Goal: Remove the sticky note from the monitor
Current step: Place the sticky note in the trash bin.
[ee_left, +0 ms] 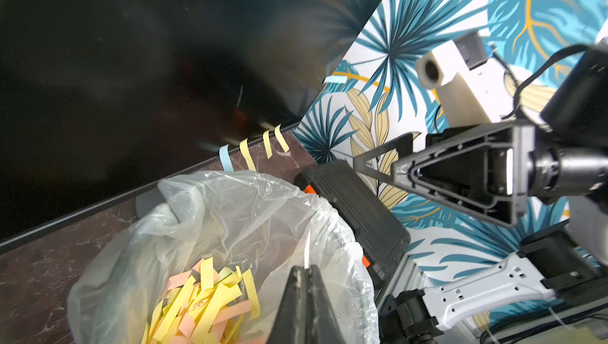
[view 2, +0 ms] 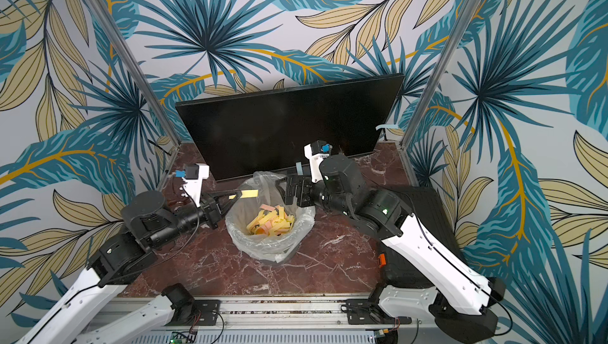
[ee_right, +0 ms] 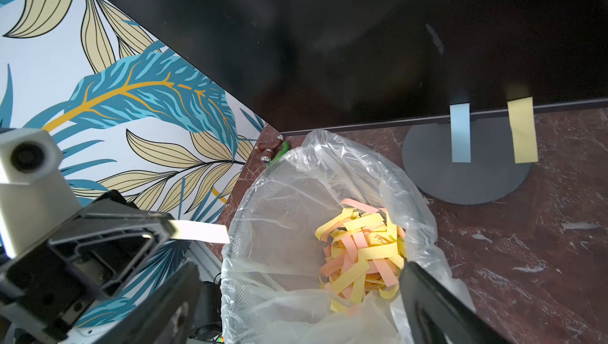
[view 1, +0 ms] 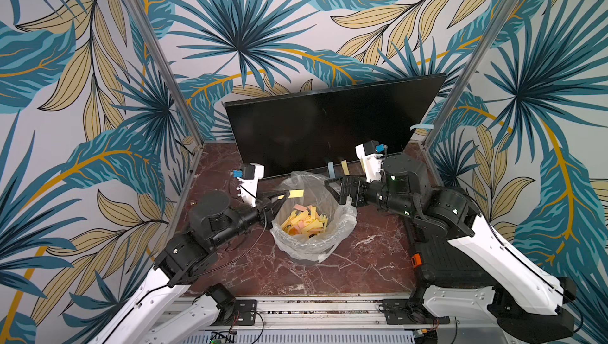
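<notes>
A lab test booth — leaf-print panels (view 1: 246,13) on aluminium posts (view 1: 154,51) around a marble-look tabletop (view 1: 329,260).

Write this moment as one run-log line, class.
left gripper: shut on yellow note, over bin | right gripper: open, empty | monitor: more notes on lower edge

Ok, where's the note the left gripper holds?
In a top view, the yellow note juts from the left gripper over the bin, at its left rim.
</notes>
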Robot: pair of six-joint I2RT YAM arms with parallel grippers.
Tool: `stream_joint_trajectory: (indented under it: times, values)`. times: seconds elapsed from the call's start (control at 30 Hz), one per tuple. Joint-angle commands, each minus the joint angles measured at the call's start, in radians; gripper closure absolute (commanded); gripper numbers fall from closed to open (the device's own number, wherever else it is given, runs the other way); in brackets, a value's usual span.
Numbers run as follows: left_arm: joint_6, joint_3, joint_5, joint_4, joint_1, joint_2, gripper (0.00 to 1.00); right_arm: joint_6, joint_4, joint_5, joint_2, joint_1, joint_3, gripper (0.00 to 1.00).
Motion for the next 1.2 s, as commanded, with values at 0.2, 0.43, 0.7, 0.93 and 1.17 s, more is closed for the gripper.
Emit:
stream_joint_trajectory:
  times: [0.2,0.43,0.7,0.93,1.17]
  values:
    - [0.162,0.108,-0.404,-0.117,-0.254,0.208,1.00,0.102,-0.003,0.007,-0.100,-0.075,-0.109,0.02]
    - [0.213,0.158,-0.493,-0.161,-0.321,0.293,0.71,0.134,0.003,0.008,-0.169,-0.103,-0.195,0.02]
    - [0.223,0.195,-0.506,-0.180,-0.330,0.303,0.16,0.180,-0.013,0.030,-0.308,-0.163,-0.383,0.00]
    - [0.253,0.275,-0.520,-0.199,-0.332,0.287,0.00,0.214,-0.067,0.103,-0.387,-0.179,-0.534,0.01]
    - [0.230,0.307,-0.534,-0.184,-0.332,0.268,0.00,0.249,-0.043,0.155,-0.371,-0.198,-0.648,0.00]
